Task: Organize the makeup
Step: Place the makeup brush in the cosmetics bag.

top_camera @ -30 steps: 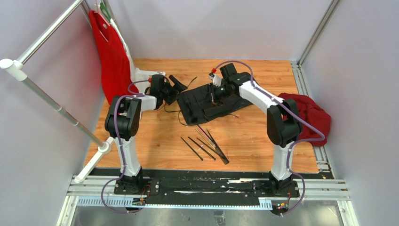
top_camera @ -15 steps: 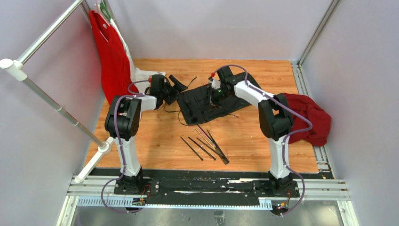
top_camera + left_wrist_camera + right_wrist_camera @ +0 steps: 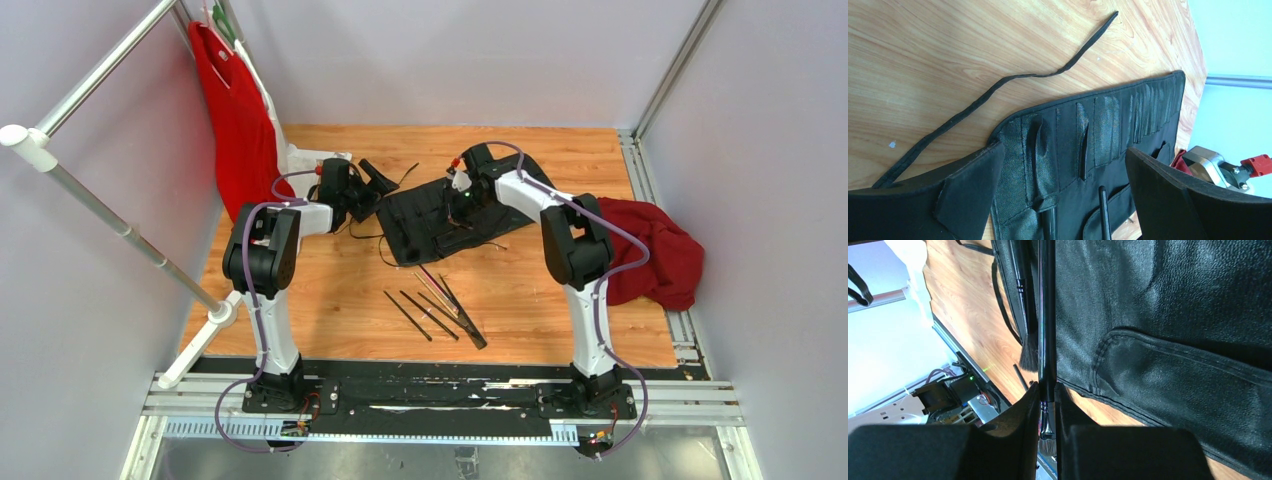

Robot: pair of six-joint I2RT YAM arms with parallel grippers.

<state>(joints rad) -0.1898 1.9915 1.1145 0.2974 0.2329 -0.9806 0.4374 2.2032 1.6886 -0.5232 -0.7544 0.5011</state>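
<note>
Several loose makeup brushes [image 3: 436, 306], black with one pinkish, lie on the wooden table in front of the black slotted roll [image 3: 430, 225]. My right gripper [image 3: 463, 208] is over the roll, shut on a thin black brush [image 3: 1047, 335] that runs along the roll's fabric [image 3: 1168, 315]; in the right wrist view the gripper [image 3: 1047, 396] clamps it just above the bristles. A second brush [image 3: 1024, 305] lies beside it. My left gripper [image 3: 372, 187] is open at the roll's left end; in the left wrist view the gripper [image 3: 1063, 200] straddles the slots [image 3: 1098, 135], with two brush handles [image 3: 1103, 215] tucked in.
A dark red cloth [image 3: 655, 250] lies bunched at the right edge of the table. A red garment [image 3: 235, 110] hangs on a white rack [image 3: 60, 165] at the left. The roll's black cord [image 3: 998, 90] trails over the wood.
The right arm's elbow has swung left and its gripper has come down lower over the roll, still holding the brush. The left arm has not moved.
</note>
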